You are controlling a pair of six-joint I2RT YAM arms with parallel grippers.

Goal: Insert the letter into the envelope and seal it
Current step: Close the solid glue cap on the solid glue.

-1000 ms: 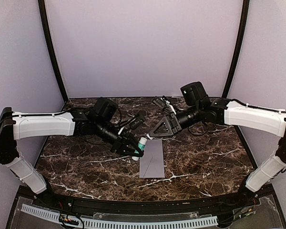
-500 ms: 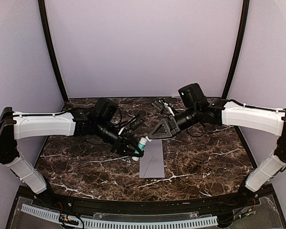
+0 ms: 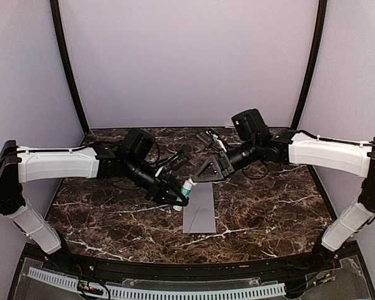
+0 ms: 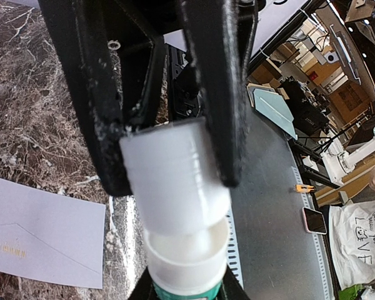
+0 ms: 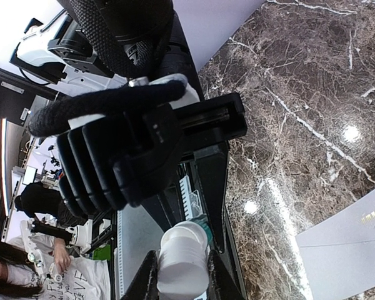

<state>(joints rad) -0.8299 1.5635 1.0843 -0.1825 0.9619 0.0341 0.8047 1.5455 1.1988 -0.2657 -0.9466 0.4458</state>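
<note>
Left pincer (image 4: 172, 181): clamped on the glue stick (image 3: 186, 186), teal part.
Right pincer (image 3: 199, 178): clamped on the stick's white cap end.
Envelope (image 3: 199, 211): flat on counter (image 3: 269, 206), lower centre of frame.

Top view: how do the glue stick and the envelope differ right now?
The glue stick is clamped in the left gripper and tilted; the envelope lies flat on the table. The glue stick is a small white cylinder with a teal band; the envelope is a broad lavender-grey sheet. Both are near mid-table.
</note>
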